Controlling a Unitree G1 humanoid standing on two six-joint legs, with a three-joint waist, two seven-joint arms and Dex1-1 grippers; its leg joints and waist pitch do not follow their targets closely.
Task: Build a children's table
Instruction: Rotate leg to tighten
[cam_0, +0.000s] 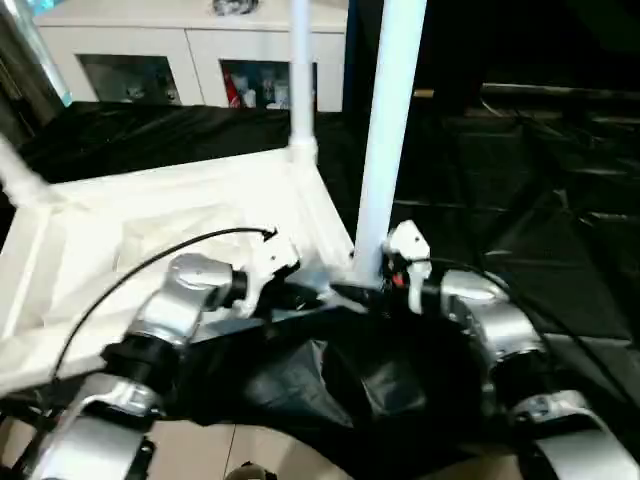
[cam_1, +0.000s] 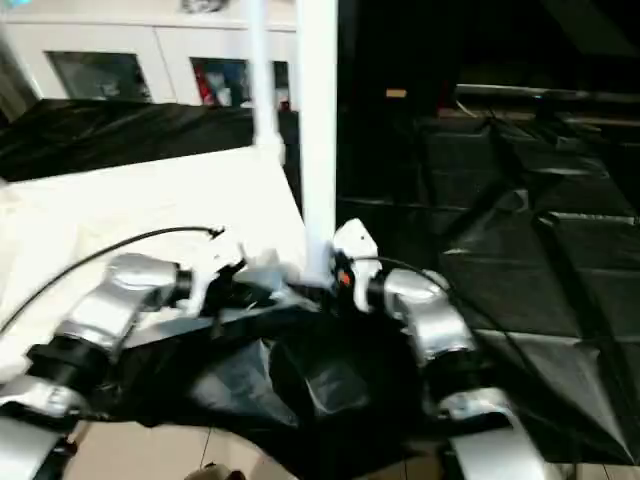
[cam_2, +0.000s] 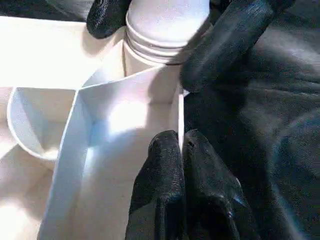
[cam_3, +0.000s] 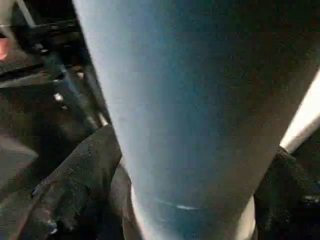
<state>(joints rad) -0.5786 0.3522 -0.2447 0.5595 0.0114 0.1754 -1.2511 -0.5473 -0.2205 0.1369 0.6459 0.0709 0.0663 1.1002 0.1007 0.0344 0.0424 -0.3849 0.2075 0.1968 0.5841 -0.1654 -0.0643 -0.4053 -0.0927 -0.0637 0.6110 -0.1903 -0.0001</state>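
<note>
Right gripper (cam_0: 372, 283) jaws spreading around leg (cam_0: 385, 150) base, seating it in corner socket. Left gripper (cam_2: 181, 145) jaws pressed together, bracing top (cam_0: 150, 240) rim.

Head views are motion-blurred, with the white tabletop (cam_0: 180, 215) overexposed against dark sheeting (cam_0: 520, 230). The upright leg (cam_3: 200, 115) is shaded blue and unfocused.

smooth white plastic table (cam_0: 180, 230); crinkled glossy black sheet (cam_0: 560, 250).
</note>
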